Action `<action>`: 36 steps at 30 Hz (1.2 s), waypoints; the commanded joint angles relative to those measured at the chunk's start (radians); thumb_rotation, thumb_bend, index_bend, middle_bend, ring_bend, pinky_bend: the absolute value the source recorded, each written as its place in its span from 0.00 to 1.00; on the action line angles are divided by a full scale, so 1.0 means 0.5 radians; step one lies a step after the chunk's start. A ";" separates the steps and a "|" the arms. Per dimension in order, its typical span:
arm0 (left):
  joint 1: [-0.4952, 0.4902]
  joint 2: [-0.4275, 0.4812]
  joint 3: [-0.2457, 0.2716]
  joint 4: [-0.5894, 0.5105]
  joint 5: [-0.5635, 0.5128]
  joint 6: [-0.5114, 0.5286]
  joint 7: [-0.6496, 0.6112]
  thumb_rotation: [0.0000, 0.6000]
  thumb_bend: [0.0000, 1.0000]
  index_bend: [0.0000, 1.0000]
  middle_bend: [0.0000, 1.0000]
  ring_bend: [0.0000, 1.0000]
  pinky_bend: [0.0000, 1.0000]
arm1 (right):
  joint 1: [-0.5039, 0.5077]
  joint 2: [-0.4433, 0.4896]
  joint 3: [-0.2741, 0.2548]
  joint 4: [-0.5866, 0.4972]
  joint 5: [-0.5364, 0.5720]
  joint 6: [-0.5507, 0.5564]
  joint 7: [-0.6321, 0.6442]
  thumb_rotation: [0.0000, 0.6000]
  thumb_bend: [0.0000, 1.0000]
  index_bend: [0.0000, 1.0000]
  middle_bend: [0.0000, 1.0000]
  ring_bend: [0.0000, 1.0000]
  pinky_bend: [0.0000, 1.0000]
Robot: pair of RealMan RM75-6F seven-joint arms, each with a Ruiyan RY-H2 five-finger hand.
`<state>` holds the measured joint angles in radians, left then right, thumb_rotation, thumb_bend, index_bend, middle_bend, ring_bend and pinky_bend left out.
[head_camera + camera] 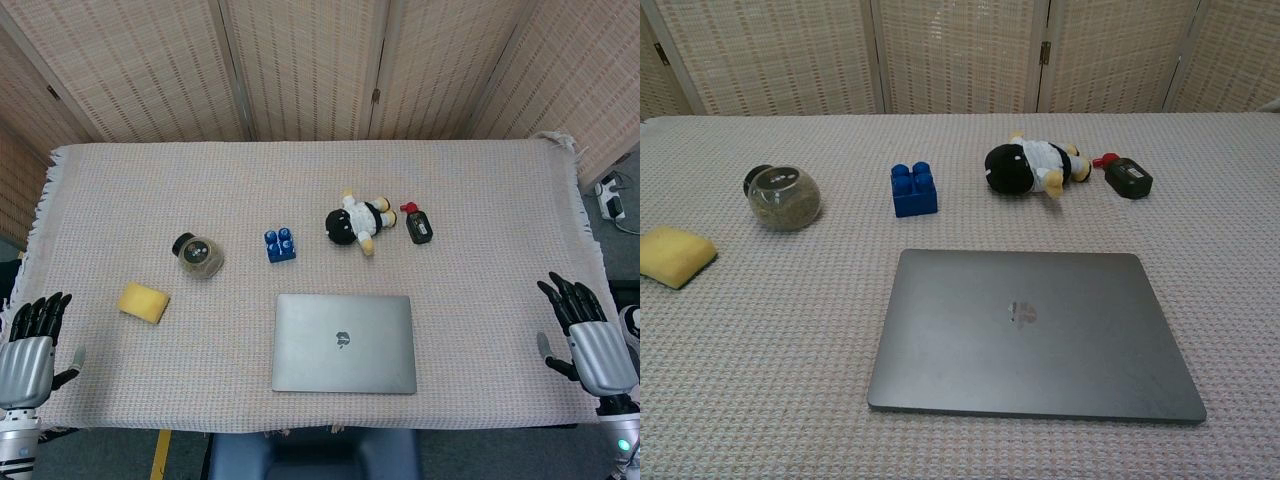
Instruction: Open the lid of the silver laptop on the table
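The silver laptop [344,342] [1032,331] lies flat with its lid down, near the middle of the table's front edge. My left hand [30,350] hovers at the table's front left corner, fingers spread, holding nothing. My right hand [590,338] hovers at the front right corner, fingers apart, also holding nothing. Both hands are far from the laptop and appear only in the head view.
Behind the laptop lie a blue block [280,244] [913,189], a plush doll [358,221] [1033,167] and a small black device with a red cap [417,226] [1126,176]. A round glass jar [198,256] [783,196] and a yellow sponge [144,302] [675,255] sit to the left. A woven cloth [480,190] covers the table.
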<state>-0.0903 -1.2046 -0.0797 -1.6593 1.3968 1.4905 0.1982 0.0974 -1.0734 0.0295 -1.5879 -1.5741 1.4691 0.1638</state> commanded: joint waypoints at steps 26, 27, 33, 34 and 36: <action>-0.022 0.024 0.047 0.033 0.153 0.001 -0.107 1.00 0.45 0.05 0.08 0.00 0.00 | 0.543 -0.043 -0.125 -0.183 -0.464 -0.663 -0.035 1.00 0.55 0.00 0.00 0.00 0.00; -0.024 0.026 0.052 0.033 0.168 0.002 -0.109 1.00 0.45 0.05 0.08 0.00 0.00 | 0.580 -0.059 -0.131 -0.195 -0.474 -0.717 -0.033 1.00 0.55 0.00 0.00 0.00 0.00; -0.037 0.027 0.081 0.053 0.259 0.008 -0.143 1.00 0.45 0.06 0.08 0.00 0.00 | 0.783 -0.233 -0.136 -0.229 -0.486 -1.004 -0.106 1.00 0.49 0.00 0.00 0.00 0.00; -0.036 0.027 0.090 0.064 0.266 0.005 -0.156 1.00 0.45 0.06 0.08 0.00 0.00 | 0.813 -0.271 -0.131 -0.235 -0.476 -1.048 -0.138 1.00 0.47 0.00 0.00 0.00 0.00; -0.031 0.030 0.097 0.077 0.267 0.004 -0.158 1.00 0.45 0.05 0.08 0.00 0.00 | 0.851 -0.333 -0.113 -0.234 -0.448 -1.103 -0.202 1.00 0.39 0.00 0.00 0.00 0.00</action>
<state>-0.1068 -1.1902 -0.0330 -1.6230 1.5287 1.4928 0.1198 0.4989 -1.2064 -0.0324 -1.6979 -1.8072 0.9505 0.0948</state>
